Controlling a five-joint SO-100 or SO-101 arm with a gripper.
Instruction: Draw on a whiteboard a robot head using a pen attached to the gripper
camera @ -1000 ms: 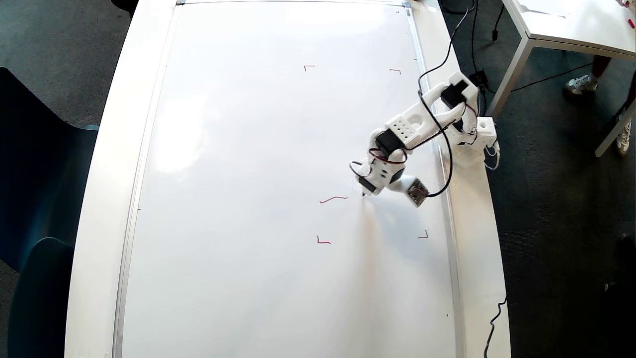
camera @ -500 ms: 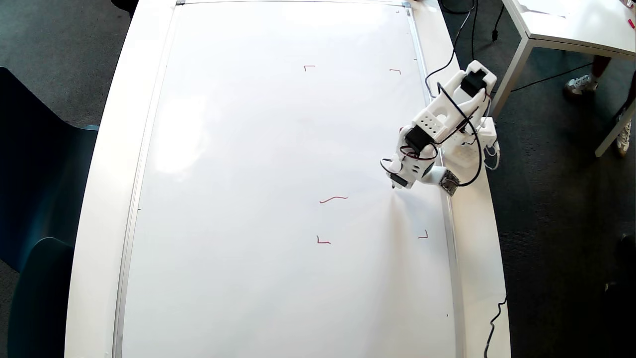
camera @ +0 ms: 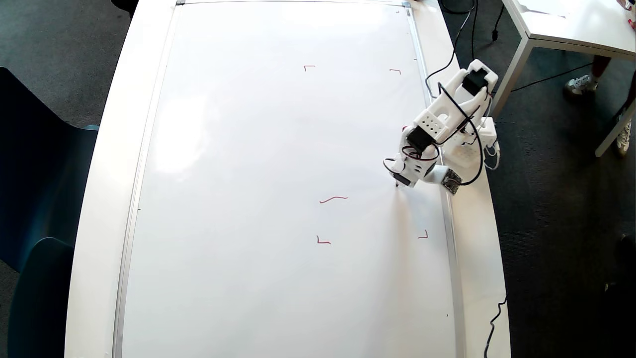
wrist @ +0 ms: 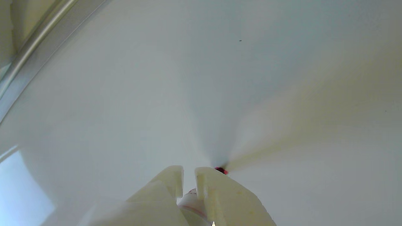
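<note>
From the overhead view, my arm (camera: 447, 119) reaches in from the right edge of the whiteboard (camera: 248, 149), folded tight with its jaws pointing down near the silver frame. The gripper (camera: 397, 183) hangs over the board's right side, between the upper-right corner mark (camera: 395, 71) and the lower-right corner mark (camera: 423, 236). The pen (camera: 397, 184) shows only as a dark tip beneath the claw, at or just above the glossy board; I cannot tell from here whether it touches.

In the wrist view the two white fingers (wrist: 216, 191) stand close together with a narrow slot between them, clenched around the pen (wrist: 192, 201), whose pale barrel shows in the gap. Its red tip (wrist: 221, 170) peeks past the right finger, meeting its own shadow on the whiteboard (wrist: 220, 78). The frame (wrist: 37, 40) runs diagonally across the upper left of that view.

Of the robot head (camera: 333, 199), only one short wavy red stroke lies on the board, well left of the pen tip. Two more corner marks (camera: 309, 66) (camera: 323, 241) sit above and below it. A second white surface (camera: 571, 25) stands at upper right.
</note>
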